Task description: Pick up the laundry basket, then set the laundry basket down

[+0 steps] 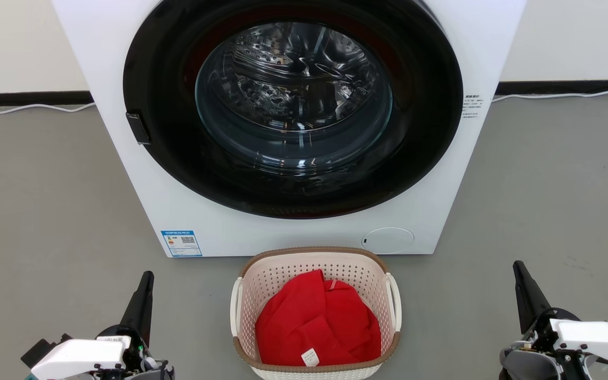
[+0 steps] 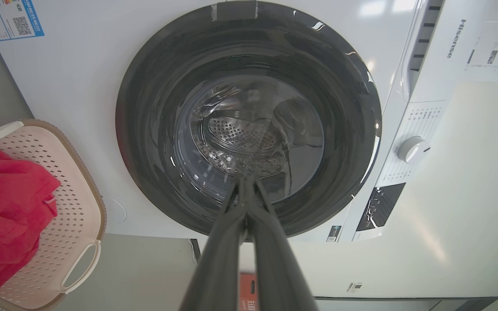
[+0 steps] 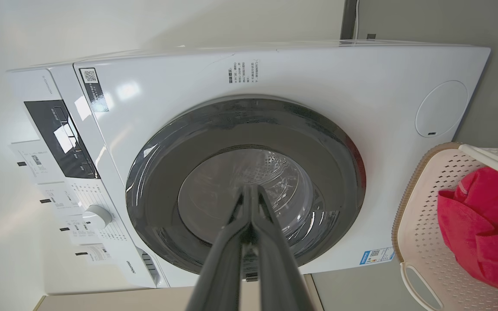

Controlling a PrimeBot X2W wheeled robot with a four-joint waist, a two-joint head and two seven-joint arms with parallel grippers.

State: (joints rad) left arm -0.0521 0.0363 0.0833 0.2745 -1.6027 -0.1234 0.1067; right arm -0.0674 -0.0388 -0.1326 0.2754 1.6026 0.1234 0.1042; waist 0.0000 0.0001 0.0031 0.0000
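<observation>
Both closed and empty, left gripper (image 1: 146, 278) and right gripper (image 1: 518, 266) flank the basket (image 1: 312, 250); red cloth (image 1: 314, 316) lies inside.

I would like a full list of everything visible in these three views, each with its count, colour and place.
washing machine: one, white with a round black door, on the floor behind the basket
laundry basket: one, cream with a brown rim, on the floor in front of the machine
cloth: one, red, inside the basket
label: one, blue, lower left of the machine's front
cable: two stretches, white, on the floor by the wall, either side of the machine
floor: one, grey
left pincer: one, dark fingers shut, left of the basket, apart from it
right pincer: one, dark fingers shut, right of the basket, apart from it
</observation>
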